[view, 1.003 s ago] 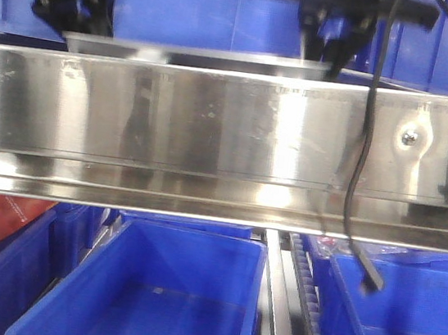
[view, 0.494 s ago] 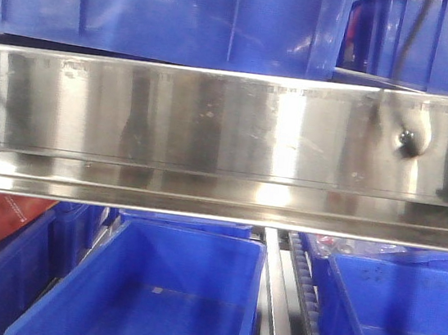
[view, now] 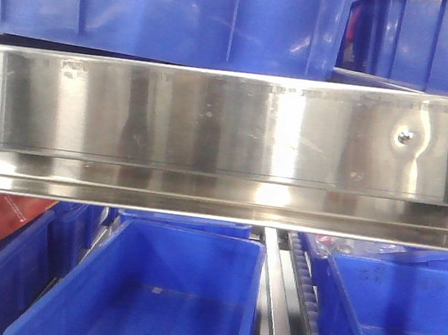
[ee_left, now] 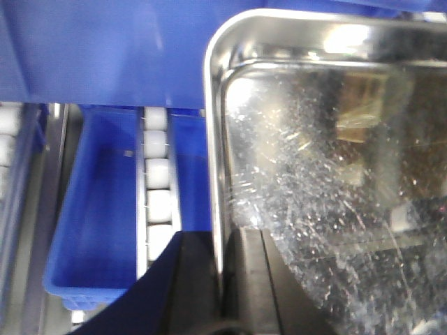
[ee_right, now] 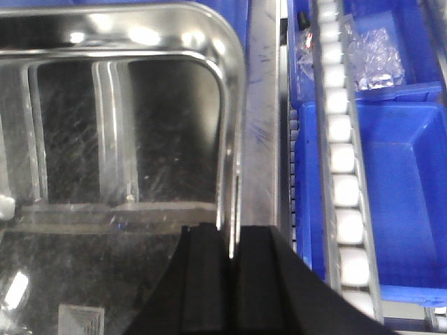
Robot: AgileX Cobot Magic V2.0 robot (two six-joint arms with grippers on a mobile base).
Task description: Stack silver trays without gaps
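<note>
A silver tray (ee_left: pixel 321 160) with a scratched, shiny floor fills the right of the left wrist view. My left gripper (ee_left: pixel 222 234) is shut on its left rim, one finger outside and one inside the wall. The right wrist view shows the same kind of tray (ee_right: pixel 140 105), and my right gripper (ee_right: pixel 230 234) is shut on its right rim. I cannot tell whether another tray lies under it. In the front view neither the trays nor the grippers show.
The brushed-steel shelf rail (view: pixel 213 125) spans the front view, with blue bins above (view: pixel 170 12) and below (view: pixel 149 298). White roller tracks (ee_left: pixel 157 181) (ee_right: pixel 342 160) run beside blue bins. A clear plastic bag (ee_right: pixel 374 56) lies in a bin at far right.
A second ago both arms, a tray rim and a black cable showed above the rail in the front view. They have all left that view; only bins and rail are there.
</note>
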